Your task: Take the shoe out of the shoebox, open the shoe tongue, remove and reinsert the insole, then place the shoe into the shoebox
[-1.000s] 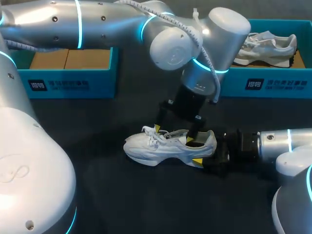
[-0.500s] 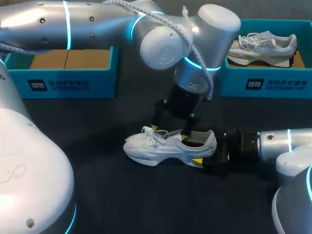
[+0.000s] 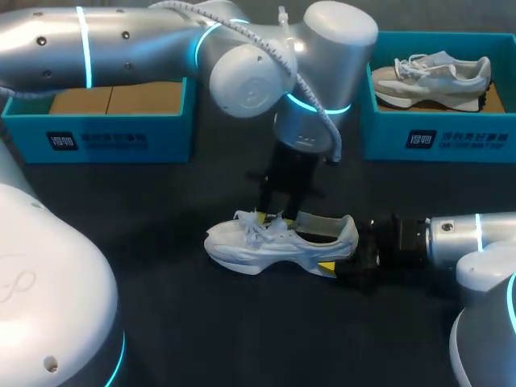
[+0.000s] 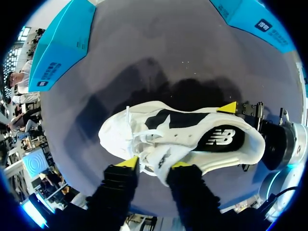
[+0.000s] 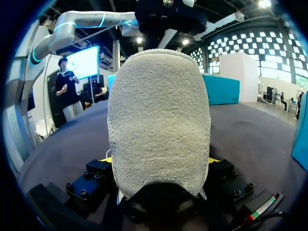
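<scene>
Head view: white shoe [image 3: 278, 242] mid-table, right gripper [image 3: 343, 251] clamping its heel from 3 o'clock. Left gripper [image 3: 270, 216] sits at the tongue [image 4: 163, 156], 12 o'clock side; can't tell if it's pinching.

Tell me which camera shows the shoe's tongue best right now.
Left wrist view: the tongue shows close up, by the left gripper. Head view: the left arm partly hides it. Right wrist view: the shoe, heel-on.

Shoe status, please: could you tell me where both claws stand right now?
Right claw shut on shoe at heel, shoe upright on table. Left claw at tongue, grip unconfirmed. Other shoe boxed, clear of work.
</scene>
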### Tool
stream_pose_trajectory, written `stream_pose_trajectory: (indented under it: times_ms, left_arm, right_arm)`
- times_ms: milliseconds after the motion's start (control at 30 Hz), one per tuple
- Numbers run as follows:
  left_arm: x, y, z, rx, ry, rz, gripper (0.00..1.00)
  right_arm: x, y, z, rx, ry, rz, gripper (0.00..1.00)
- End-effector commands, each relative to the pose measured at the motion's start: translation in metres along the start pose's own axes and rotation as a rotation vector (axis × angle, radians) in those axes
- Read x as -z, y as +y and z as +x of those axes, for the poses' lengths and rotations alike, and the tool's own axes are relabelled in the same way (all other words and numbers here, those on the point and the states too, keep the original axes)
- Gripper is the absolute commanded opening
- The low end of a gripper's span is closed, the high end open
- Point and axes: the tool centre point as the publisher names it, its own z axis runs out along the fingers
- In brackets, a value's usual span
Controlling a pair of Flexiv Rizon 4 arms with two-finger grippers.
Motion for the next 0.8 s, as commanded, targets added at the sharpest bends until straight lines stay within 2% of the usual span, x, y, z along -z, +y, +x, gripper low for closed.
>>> stream_pose_trajectory:
  times_ms: [33, 233, 267, 600, 733, 800]
  left_arm:
    - [-0.004, 0.004, -0.008, 0.007, 0.046, 0.007, 0.00]
    - [-0.005, 0.004, -0.013, 0.014, 0.087, 0.015, 0.00]
    - [-0.003, 0.005, -0.017, 0.017, 0.140, 0.022, 0.00]
    - [-0.004, 0.003, -0.038, 0.071, 0.382, 0.037, 0.00]
    - [-0.003, 0.001, -0.044, 0.097, 0.443, 0.041, 0.00]
    - [-0.003, -0.001, -0.052, 0.131, 0.523, 0.039, 0.00]
  right_arm:
    - [0.000, 0.000, 0.000, 0.000, -0.001, 0.003, 0.00]
    - [0.000, 0.000, 0.000, 0.000, -0.001, 0.003, 0.00]
    - [0.000, 0.000, 0.000, 0.000, -0.001, 0.003, 0.00]
    - [0.000, 0.000, 0.000, 0.000, -0.001, 0.003, 0.00]
    - [0.000, 0.000, 0.000, 0.000, -0.001, 0.003, 0.00]
    - [0.000, 0.000, 0.000, 0.000, -0.001, 0.003, 0.00]
